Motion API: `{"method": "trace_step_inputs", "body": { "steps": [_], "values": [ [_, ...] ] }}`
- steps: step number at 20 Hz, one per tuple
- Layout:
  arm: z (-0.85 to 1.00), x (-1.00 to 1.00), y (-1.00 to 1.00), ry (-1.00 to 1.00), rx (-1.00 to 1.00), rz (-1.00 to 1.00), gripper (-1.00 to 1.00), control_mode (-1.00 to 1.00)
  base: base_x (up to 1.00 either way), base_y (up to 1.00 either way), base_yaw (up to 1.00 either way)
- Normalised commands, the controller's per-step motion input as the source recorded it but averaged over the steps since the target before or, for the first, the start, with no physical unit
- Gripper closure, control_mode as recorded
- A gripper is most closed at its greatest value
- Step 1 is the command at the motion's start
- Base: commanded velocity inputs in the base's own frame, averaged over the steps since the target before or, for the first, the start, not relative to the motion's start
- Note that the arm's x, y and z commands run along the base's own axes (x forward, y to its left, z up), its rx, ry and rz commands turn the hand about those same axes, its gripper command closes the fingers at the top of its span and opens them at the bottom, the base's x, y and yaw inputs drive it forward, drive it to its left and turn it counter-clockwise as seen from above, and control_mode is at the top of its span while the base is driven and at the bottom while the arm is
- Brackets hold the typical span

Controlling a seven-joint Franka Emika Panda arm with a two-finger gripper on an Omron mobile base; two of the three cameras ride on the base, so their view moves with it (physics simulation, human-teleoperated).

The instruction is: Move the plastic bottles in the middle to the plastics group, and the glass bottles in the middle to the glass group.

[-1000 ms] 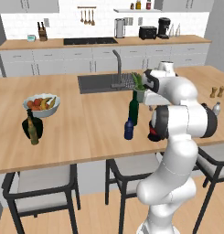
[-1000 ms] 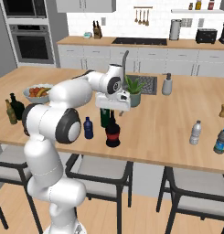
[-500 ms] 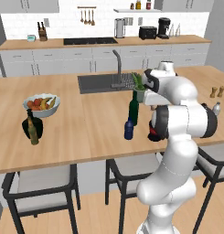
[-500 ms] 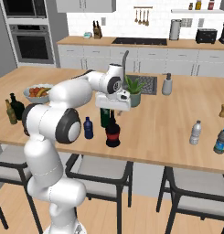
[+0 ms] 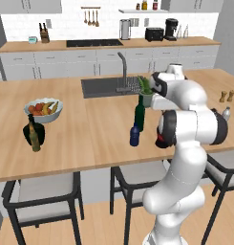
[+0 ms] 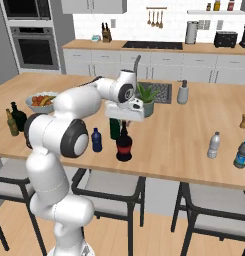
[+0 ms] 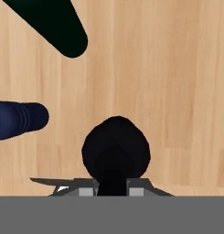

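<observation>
On the wooden island point(image 6: 194, 135), fingers point(image 7: 112, 186) clamped on black bottle point(image 6: 124, 146) neck, red band, no legible writing.

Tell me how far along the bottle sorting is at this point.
Nothing looks sorted yet: the small dark blue bottle, the tall green wine bottle and the squat black bottle all stand mid-counter. In hand: the gripper is shut on the black bottle's thin neck. Left: carry it and the wine bottle to the glass group, and the blue bottle to the clear water bottle.
</observation>
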Motion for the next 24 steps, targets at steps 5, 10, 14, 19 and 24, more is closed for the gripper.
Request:
{"method": "trace_step_inputs", "body": {
  "steps": [5, 10, 14, 19, 24],
  "values": [
    [0.63, -0.47, 0.0, 0.02, 0.0, 0.0, 1.0, -1.0, 0.0, 0.0, 0.0],
    [0.81, -0.86, 0.4, 0.0, -0.02, 0.0, 1.0, -1.0, 0.0, 0.0, 0.0],
    [0.81, -0.76, 0.84, 0.0, -0.05, 0.0, 1.0, -1.0, 0.0, 0.0, 0.0],
    [0.57, -0.46, 0.99, 0.0, -0.03, 0.01, 1.0, -1.0, 0.0, 0.0, 0.0],
    [0.15, -0.2, 1.0, -0.02, -0.01, 0.05, 1.0, -1.0, 0.0, 0.0, 0.0]
  ]
}}
